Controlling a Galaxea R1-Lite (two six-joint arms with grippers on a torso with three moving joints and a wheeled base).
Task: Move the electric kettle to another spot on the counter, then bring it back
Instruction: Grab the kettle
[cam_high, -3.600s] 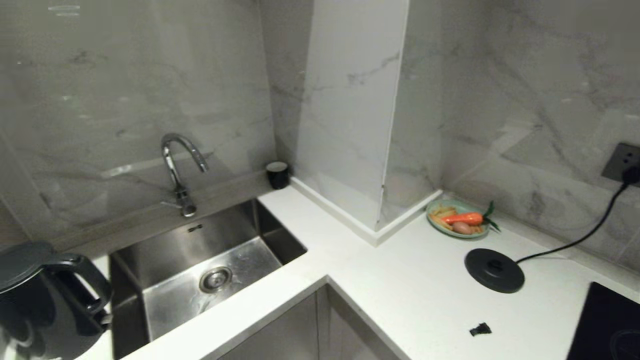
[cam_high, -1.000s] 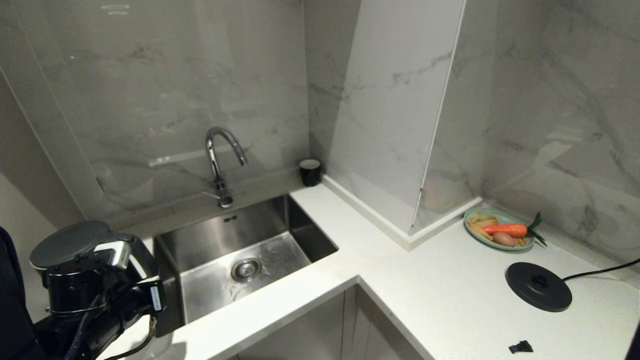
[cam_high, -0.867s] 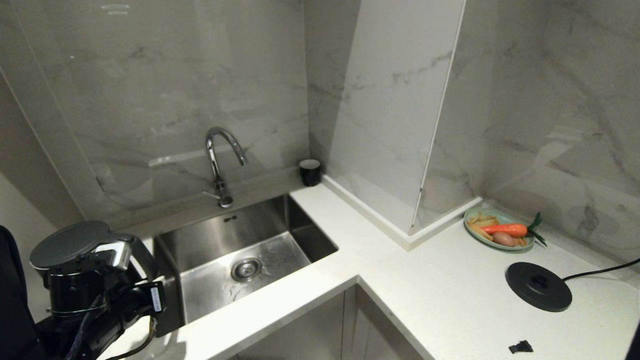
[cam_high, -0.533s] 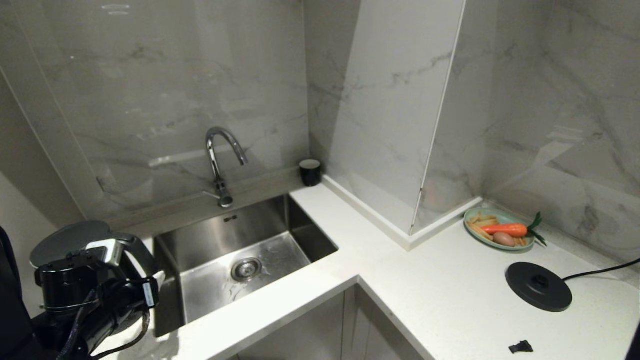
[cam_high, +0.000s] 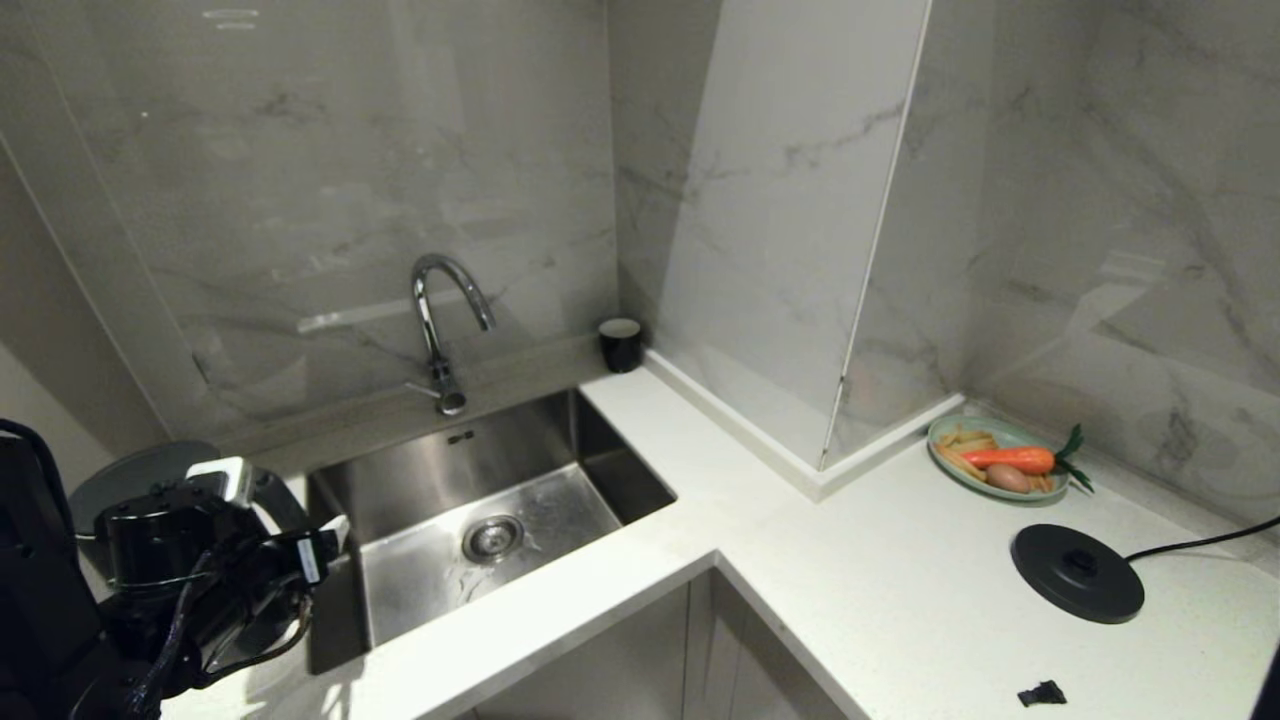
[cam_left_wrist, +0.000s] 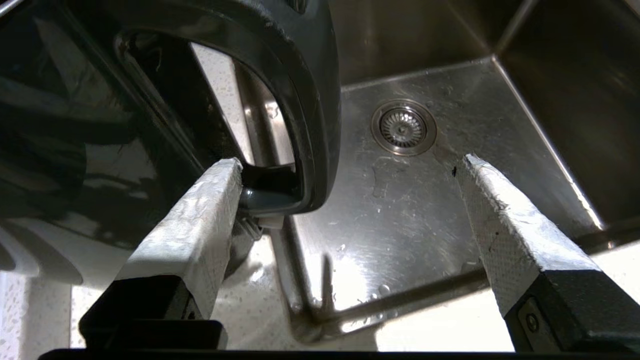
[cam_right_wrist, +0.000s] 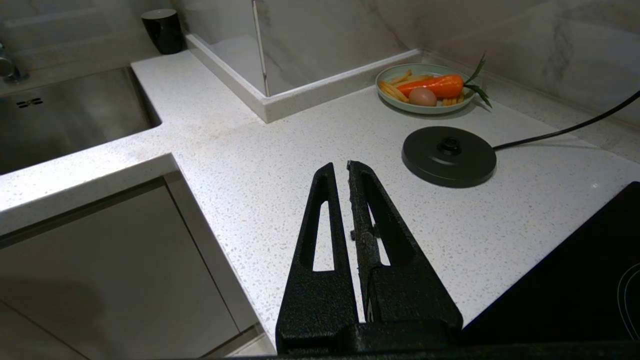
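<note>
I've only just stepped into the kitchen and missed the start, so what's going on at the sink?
The robot's left pincer stands open beside the electric kettle, with the kettle's loop handle between its fingers but not gripped. The kettle stands on the counter left of the sink, far from its base disc. The right pincer hangs shut over the counter, empty.

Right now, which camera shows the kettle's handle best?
The left wrist view: the handle looms close, beside the open left gripper. The head view shows the kettle mostly hidden behind the arm. The right wrist view shows none.
</note>
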